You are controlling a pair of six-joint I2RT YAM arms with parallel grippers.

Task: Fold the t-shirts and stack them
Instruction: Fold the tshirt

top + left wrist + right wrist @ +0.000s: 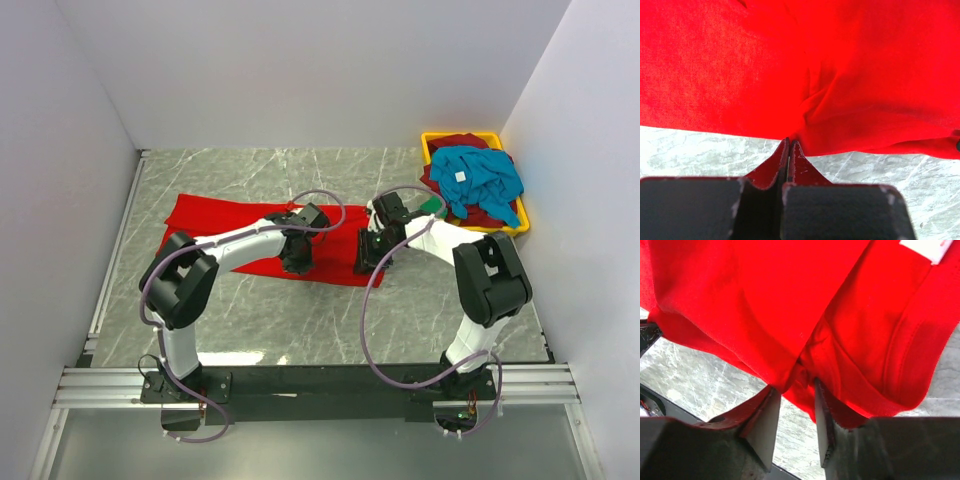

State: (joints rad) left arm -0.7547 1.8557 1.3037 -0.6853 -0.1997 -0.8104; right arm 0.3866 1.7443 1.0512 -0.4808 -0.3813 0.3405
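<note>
The bright red t-shirt (pixel 230 222) lies spread on the marble table, left of centre. My left gripper (pixel 298 262) sits at its near edge; in the left wrist view (pixel 789 143) its jaws are pressed together on the hem of the red t-shirt (pixel 805 65), which puckers at the tips. My right gripper (pixel 366 262) is at the shirt's near right corner; in the right wrist view (pixel 795 385) its jaws stand a little apart with a bunched fold of the red t-shirt (pixel 790 305) between the tips, not yet pinched. A white tag (pixel 927 247) shows on it.
A yellow bin (pixel 432 138) stands at the far right against the wall, holding a teal-blue shirt (pixel 480 178) with a white tag over a dark maroon one (pixel 462 143); a bit of green cloth (pixel 432 205) shows at its left. White walls close in on both sides.
</note>
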